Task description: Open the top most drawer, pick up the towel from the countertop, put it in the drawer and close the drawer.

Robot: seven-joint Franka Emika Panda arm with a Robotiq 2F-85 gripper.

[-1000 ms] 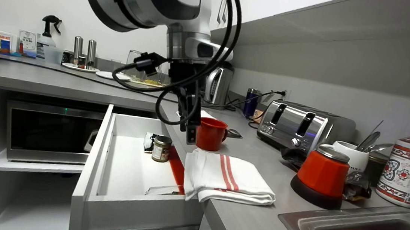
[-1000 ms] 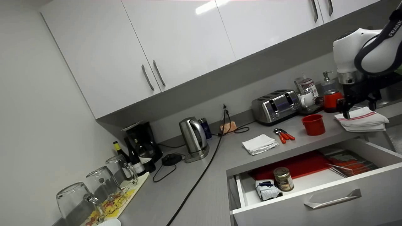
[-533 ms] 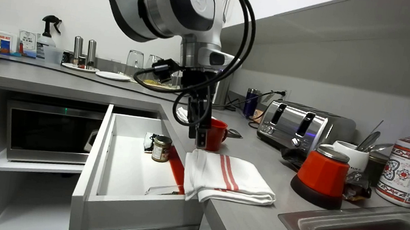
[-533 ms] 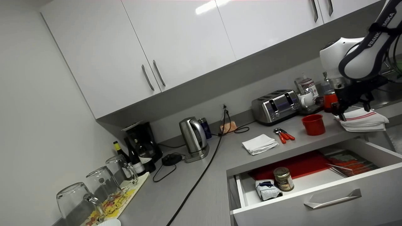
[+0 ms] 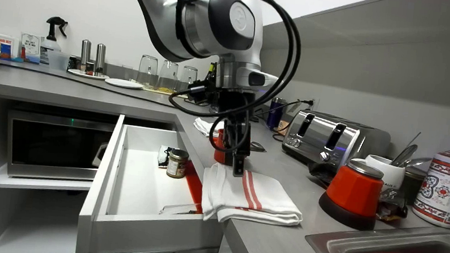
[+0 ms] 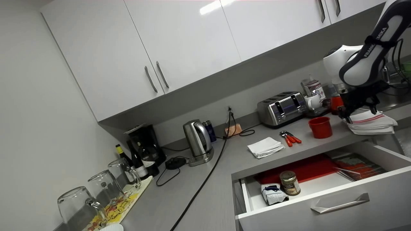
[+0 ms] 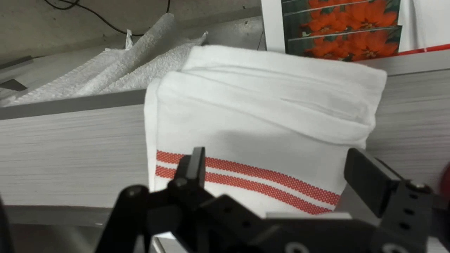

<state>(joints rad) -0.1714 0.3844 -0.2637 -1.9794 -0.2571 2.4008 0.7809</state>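
The top most drawer (image 5: 141, 184) stands pulled open; its front (image 6: 282, 218) with a metal handle shows in an exterior view. The towel (image 5: 268, 192), folded white cloth with red stripes, lies on the grey countertop (image 5: 275, 247) at its edge beside the drawer. It also shows in an exterior view (image 6: 382, 125) and fills the middle of the wrist view (image 7: 246, 116). My gripper (image 7: 276, 153) is open and empty over the towel, its fingers wide apart across the striped part. One finger (image 5: 238, 167) shows just over the towel; I cannot tell whether it touches.
A red mug (image 6: 321, 127) stands close to the gripper. A second white cloth (image 6: 266, 147) and red-handled tool (image 6: 290, 138) lie farther along. The drawer holds a jar (image 6: 290, 183) and a red sheet (image 6: 305, 170). A toaster (image 5: 335, 137), orange pot (image 5: 353, 192) and sink (image 5: 399, 246) are nearby.
My open gripper has moved right and down in an exterior view, from beside the red mug to over the towel. The towel and drawer have not moved.
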